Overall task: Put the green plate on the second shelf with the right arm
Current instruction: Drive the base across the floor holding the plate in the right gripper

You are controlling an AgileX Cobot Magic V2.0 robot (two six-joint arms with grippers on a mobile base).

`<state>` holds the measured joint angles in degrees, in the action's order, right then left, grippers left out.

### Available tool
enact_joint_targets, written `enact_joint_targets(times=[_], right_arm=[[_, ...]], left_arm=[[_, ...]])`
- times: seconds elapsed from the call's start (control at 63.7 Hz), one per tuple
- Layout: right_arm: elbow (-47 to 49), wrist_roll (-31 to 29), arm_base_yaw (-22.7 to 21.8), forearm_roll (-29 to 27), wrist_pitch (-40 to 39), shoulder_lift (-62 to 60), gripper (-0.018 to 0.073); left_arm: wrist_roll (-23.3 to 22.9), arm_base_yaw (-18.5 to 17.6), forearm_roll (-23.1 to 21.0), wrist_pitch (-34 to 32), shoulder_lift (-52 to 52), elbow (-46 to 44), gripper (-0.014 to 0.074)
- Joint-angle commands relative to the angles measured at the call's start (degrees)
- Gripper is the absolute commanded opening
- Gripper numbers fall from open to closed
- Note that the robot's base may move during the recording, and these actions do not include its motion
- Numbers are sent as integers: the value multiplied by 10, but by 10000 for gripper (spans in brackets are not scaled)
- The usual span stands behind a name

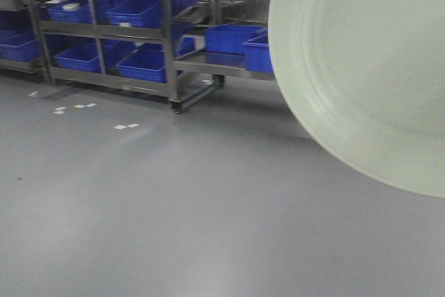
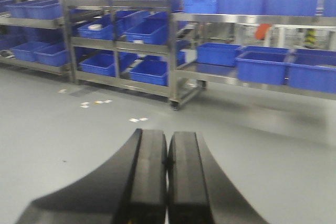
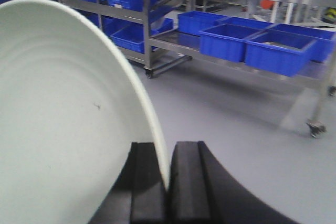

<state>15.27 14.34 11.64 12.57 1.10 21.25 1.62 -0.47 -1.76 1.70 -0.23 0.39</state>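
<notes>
On the far left, a metal rack (image 1: 167, 46) on castors carries blue bins (image 1: 142, 65) and stands on the grey floor (image 1: 174, 213). The left claw (image 2: 168, 142) has its two black fingers pressed together with nothing between them, and it hangs over bare floor. To the right, the green plate (image 1: 368, 67) is up in the air, tilted on edge, near the camera and apart from the shelves. The right claw (image 3: 167, 153) pinches the plate's rim, one finger on each face.
</notes>
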Motion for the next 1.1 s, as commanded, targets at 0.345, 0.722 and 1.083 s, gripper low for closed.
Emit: enact_joint_targets(times=[0.345,0.722,1.083], right_arm=[[19,6,-3,4,-67,4,55],[19,6,-3,4,-67,4,55],[19,6,-3,4,-66,4,55]], left_arm=[[-1,0,-2,-51,-10,23,130],[-1,0,-2,-51,-10,23,130],[-1,0,-2,-51,-10,23,130]])
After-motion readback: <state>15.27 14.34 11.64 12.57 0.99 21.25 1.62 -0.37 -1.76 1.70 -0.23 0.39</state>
